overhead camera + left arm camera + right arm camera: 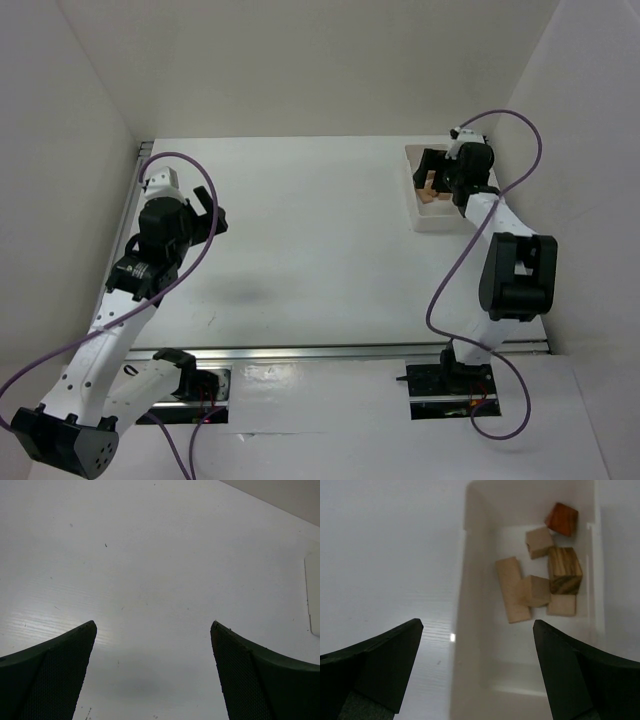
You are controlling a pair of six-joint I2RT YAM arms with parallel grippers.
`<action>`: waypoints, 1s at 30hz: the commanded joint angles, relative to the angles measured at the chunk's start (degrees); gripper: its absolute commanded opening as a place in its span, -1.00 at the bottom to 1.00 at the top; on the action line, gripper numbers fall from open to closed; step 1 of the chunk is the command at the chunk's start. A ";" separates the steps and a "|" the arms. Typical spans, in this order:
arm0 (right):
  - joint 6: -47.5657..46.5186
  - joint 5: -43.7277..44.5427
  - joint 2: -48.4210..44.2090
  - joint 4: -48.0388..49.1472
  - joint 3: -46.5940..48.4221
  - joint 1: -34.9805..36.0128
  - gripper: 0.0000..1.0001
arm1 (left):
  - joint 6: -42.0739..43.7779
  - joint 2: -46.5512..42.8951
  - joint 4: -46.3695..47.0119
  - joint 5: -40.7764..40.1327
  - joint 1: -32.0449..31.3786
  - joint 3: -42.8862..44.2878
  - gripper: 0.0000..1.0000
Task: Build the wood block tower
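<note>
- Currently: blocks [540, 575] lie loose in the tray [470, 605], at the far right of the table [320, 250]. No tower begun.
- Right wrist view shows six pieces: a red cube [561, 519], a dark-grained cube [565, 570], a long tan plank [512, 589], and three smaller tan pieces. Most of them touch a neighbour.
- Right gripper [477, 625] hovers over the tray's near-left wall, jaws wide apart, nothing between them.
- Left gripper [154, 625] hangs over bare table at the left, jaws wide apart, empty.
- Handling (judgement): small solid wood, so light, stiff and not fragile. Smooth faces may slip, and an off-centre pinch would likely twist a piece.
- Hold (judgement): pinch two opposite flat faces, centred. Take the plank across its narrow width, near the middle.
- Access (judgement): the plank's left side is free, but its right edge meets a tan piece. The tray walls crowd the right-hand pieces, so a finger may not fit there.
</note>
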 commanded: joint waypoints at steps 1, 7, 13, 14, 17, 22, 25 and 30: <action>-1.86 12.75 4.27 -2.99 2.43 0.14 1.00 | 1.31 0.10 1.78 -0.41 -0.15 -0.08 1.00; -2.91 22.52 7.87 -1.76 5.07 0.14 0.93 | 1.31 1.16 1.25 -0.41 -0.15 -0.08 1.00; -6.34 20.35 7.35 -2.55 8.23 0.14 0.91 | 1.31 2.91 1.25 -0.41 -0.15 -0.08 1.00; -6.34 18.69 6.57 -2.55 8.23 0.14 0.91 | 1.31 2.91 1.78 -0.41 -0.15 -0.08 1.00; -6.95 18.67 6.03 -1.93 8.76 0.14 0.91 | 1.84 4.14 2.31 -0.41 -0.15 -0.08 1.00; -7.75 25.70 10.86 -3.16 12.18 -0.39 0.81 | 1.84 5.46 2.31 -0.41 -0.15 0.45 1.00; -6.61 24.66 12.71 -3.69 13.07 -1.44 0.63 | 1.84 5.99 2.31 -0.93 -0.15 0.97 1.00; -8.01 22.71 16.57 -4.21 14.30 -1.45 0.56 | 2.36 6.60 1.79 -1.55 -0.15 1.50 1.00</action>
